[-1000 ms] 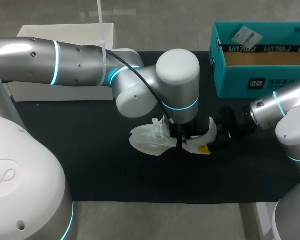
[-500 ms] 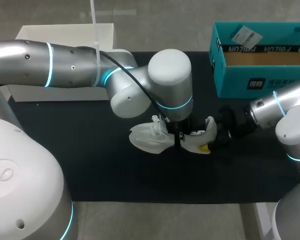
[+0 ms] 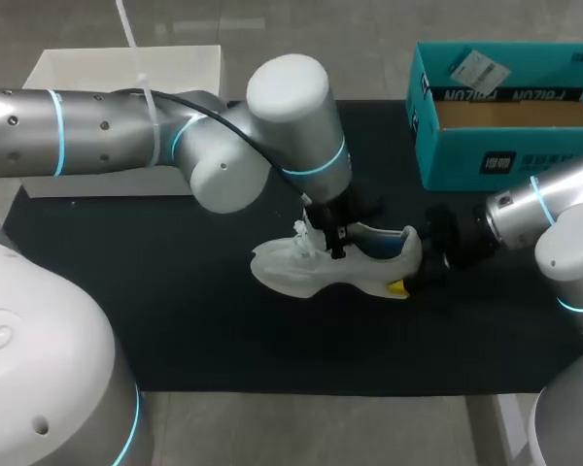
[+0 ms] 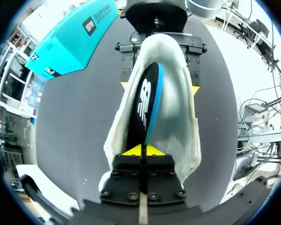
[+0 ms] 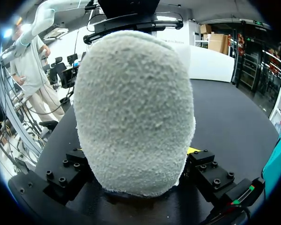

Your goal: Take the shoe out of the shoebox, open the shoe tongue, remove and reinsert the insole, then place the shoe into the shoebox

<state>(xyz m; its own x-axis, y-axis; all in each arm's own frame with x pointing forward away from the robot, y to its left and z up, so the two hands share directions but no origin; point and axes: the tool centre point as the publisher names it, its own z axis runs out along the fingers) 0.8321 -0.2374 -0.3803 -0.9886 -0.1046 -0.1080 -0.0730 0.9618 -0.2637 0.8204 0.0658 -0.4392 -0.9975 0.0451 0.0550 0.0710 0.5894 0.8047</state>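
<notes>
As our left gripper (image 3: 335, 241) drew back and up from over the shoe (image 3: 301, 274) during the last second, the shoe's mouth came into the head view, where the arm had hidden it before. The shoe itself had not shifted. It stood upright on its sole in the middle of the worktop (image 3: 175, 320), toe to our left, heel toward the right gripper (image 3: 426, 264), and outside the shoebox (image 3: 510, 146), which stood open at the far right. We judged that the insole (image 4: 143, 108) was on its way out, so the removal step was in hand, with reinsertion and boxing yet to come.

Only a dark strip inside the shoe's opening showed from the head view. The left wrist view showed more: the left gripper was closed to a narrow slit on the insole's near end, and the black, blue-edged insole stood on edge inside the shoe. From the right wrist view we saw only the fuzzy heel, filling the gap between the right gripper's wide-set fingers, which pressed on it from both sides. That view showed nothing of the insole.
</notes>
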